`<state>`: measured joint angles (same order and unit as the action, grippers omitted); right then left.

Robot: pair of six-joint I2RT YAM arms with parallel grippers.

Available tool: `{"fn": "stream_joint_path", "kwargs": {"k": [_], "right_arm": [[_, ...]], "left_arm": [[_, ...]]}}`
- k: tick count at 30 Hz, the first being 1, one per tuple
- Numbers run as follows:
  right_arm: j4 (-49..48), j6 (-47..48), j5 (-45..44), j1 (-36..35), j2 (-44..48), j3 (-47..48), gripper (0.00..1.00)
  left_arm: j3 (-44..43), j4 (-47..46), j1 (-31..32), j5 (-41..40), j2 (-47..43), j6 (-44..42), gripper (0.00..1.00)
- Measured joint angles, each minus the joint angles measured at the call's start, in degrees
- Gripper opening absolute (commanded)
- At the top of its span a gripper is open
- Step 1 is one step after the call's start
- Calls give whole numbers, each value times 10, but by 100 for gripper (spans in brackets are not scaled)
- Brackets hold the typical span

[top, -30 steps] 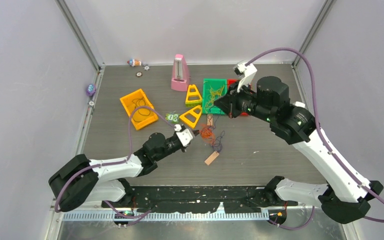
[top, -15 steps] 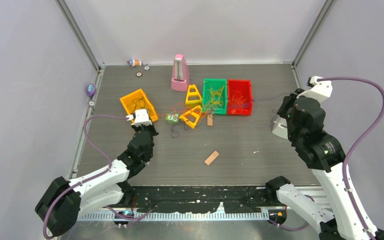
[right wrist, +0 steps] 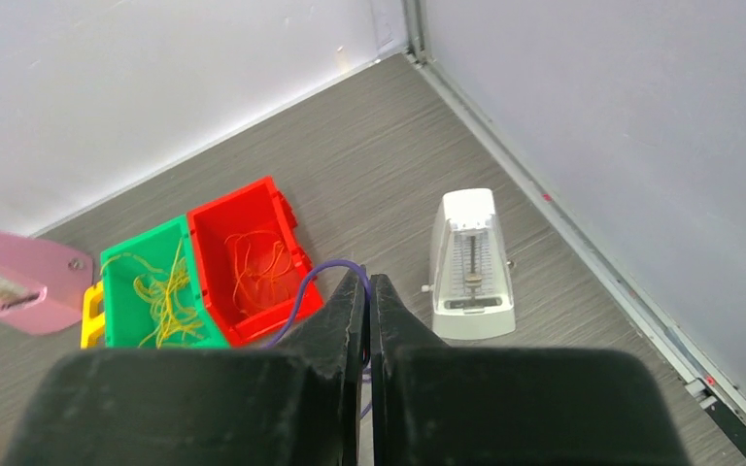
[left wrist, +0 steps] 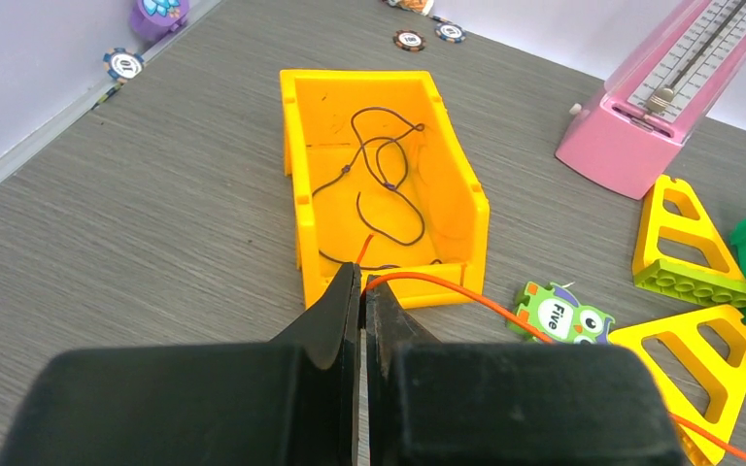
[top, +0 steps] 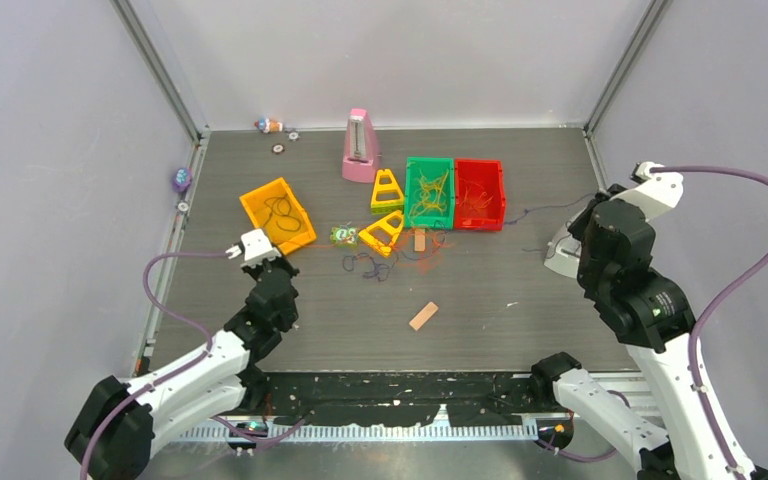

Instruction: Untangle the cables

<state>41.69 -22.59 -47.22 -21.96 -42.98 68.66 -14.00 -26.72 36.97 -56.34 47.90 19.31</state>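
The left gripper (left wrist: 361, 283) is clamped tight on an orange-red cable (left wrist: 466, 297), the right gripper (right wrist: 367, 288) likewise on a dark purple cable (right wrist: 303, 289), with a loose tangle (top: 375, 263) lying mid-table (top: 520, 290).

Top camera overlooks the whole table (top: 520, 290); both low wrist cameras share the pink metronome (left wrist: 661, 97).

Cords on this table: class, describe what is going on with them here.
The left hand pinches an orange cord beside the orange bin; the right hand pinches a purple cord near the white metronome. Both cords run back toward a small tangle mid-table. Yellow cords lie in the green bin.
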Motion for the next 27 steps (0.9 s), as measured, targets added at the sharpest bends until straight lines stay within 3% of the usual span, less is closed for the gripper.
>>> {"fn": "stream_joint_path", "kwargs": {"k": [3, 4, 5, 6, 8, 15, 21, 27], "right_arm": [[-9, 16, 49, 0, 2, -9, 18], [-14, 25, 74, 0, 2, -14, 39], [-20, 32, 103, 0, 3, -19, 53], [-26, 38, 136, 0, 3, -25, 79], [-35, 51, 220, 1, -2, -39, 96], [-91, 89, 505, -32, -85, -120, 100], [-211, 131, 558, -189, -186, -199, 99], [-411, 143, 565, -231, -271, -244, 96]], "left_arm": [[7, -12, 0, 7, -1, -6, 0], [13, -28, 0, 22, -1, -16, 0], [18, -41, 0, 38, 0, -24, 0], [23, -56, 0, 59, 0, -35, 0], [26, -81, 0, 114, 2, -53, 0], [14, -113, 0, 294, -9, -81, 0], [-86, -13, 0, 380, -89, -68, 0], [-198, 88, 0, 437, -122, -57, 0]]}}
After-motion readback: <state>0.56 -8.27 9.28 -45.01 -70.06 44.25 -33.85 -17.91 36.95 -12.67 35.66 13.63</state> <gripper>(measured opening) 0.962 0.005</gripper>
